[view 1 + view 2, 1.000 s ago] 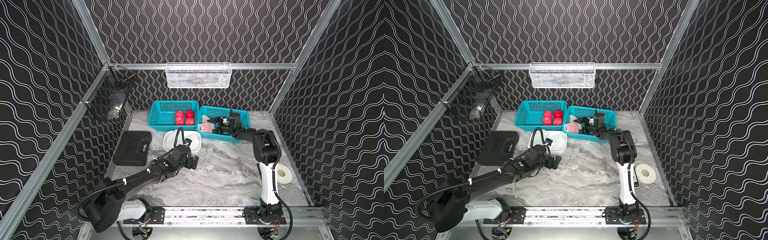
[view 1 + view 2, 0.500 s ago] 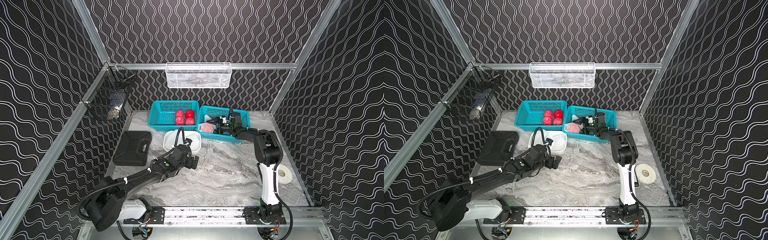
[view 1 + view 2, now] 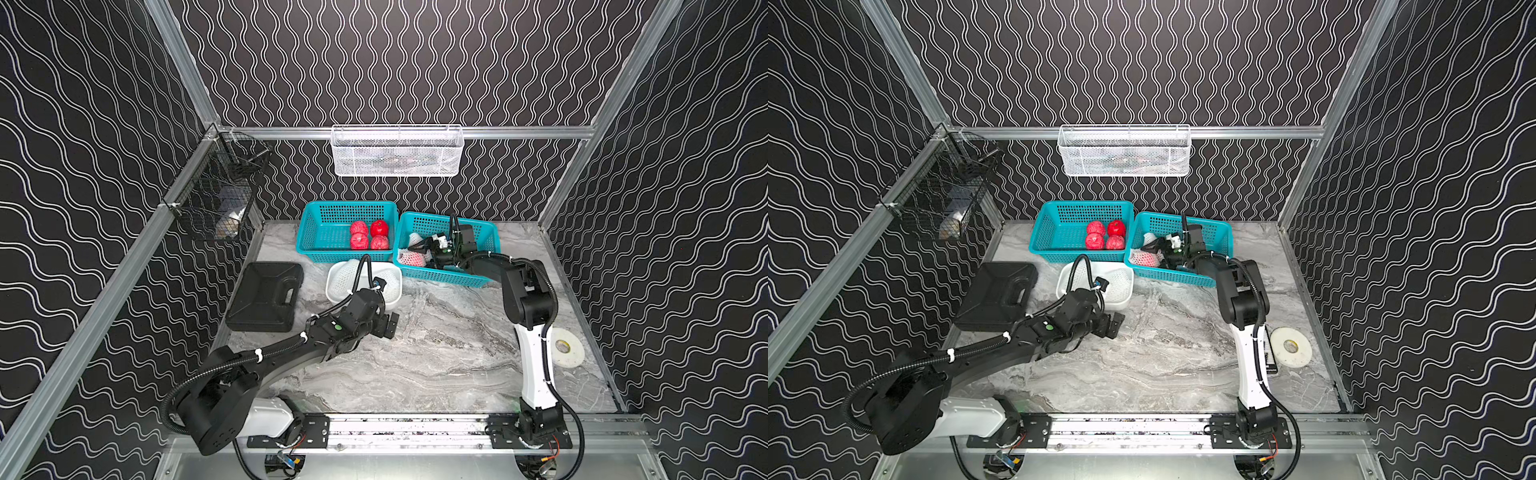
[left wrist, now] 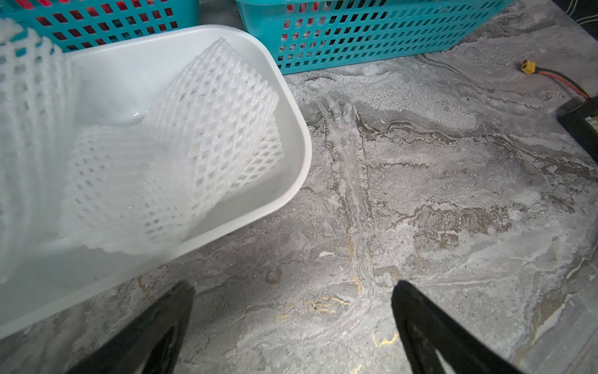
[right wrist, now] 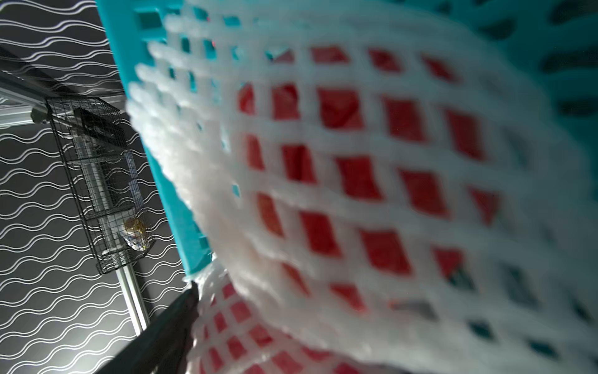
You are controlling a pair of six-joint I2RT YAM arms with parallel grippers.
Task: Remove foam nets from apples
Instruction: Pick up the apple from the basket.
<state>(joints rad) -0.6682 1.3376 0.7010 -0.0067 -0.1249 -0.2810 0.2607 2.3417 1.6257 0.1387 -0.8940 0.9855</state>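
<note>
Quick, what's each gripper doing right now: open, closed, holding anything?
Left gripper: open, empty, over the table beside the white tub.
Right gripper: at a netted apple in a teal basket; cannot tell whether it grips.

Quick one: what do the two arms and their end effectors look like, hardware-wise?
Both arms are black jointed links with a white base segment. Left arm carries ribbed black conduit, white ties, a green dot. Right arm has a thin black cable. Left end effector: black tapered fingers. Right end effector black too.
</note>
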